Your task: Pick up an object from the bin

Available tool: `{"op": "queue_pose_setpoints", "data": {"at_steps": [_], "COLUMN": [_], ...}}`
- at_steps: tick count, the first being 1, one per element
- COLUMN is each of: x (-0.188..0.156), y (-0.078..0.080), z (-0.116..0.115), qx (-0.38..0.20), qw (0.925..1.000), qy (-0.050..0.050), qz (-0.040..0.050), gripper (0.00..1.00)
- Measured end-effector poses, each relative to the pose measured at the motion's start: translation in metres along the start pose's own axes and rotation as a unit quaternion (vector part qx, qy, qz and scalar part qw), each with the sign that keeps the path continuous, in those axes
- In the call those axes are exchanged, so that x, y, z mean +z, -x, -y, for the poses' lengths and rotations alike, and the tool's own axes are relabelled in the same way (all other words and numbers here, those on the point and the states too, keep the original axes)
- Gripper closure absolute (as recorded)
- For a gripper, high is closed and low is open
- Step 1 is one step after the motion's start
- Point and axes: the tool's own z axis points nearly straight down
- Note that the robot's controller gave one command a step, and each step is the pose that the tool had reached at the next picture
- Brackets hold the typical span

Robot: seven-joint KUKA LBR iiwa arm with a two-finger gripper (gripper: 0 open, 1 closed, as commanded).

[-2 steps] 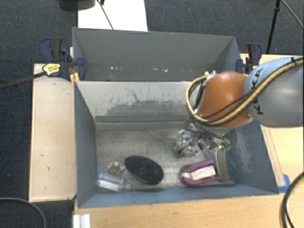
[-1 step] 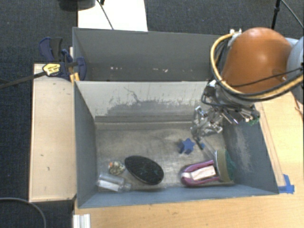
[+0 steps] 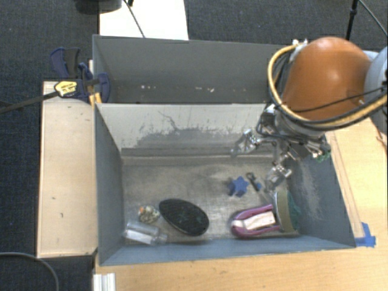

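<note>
My gripper (image 3: 262, 158) hangs over the right part of the bin, under the orange dome. Its two metal fingers stand apart, open, with nothing between them. Just below and left of the lower fingertip, a small blue toy piece (image 3: 238, 187) lies on the bin floor with a tiny dark bit beside it. A pink and purple object (image 3: 254, 221) lies near the front right corner. A greenish roll of tape (image 3: 284, 211) stands on edge against it, right below the gripper.
At the front left lie a black oval brush (image 3: 183, 216), a small round mottled thing (image 3: 147, 213) and a clear plastic piece (image 3: 143, 234). The arm comes in over the bin's right wall.
</note>
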Motion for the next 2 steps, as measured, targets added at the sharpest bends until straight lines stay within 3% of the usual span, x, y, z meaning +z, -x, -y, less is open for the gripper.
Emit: {"op": "queue_pose_setpoints", "data": {"at_steps": [1,2], "x": [0.133,0.163], "y": [-0.033,0.001], "z": [0.078,0.046], "qx": [0.020,-0.049], "qw": [0.9998,0.9988], "qy": [0.001,0.001], "qz": [-0.0021,-0.0011], "gripper": [0.00,0.00]}}
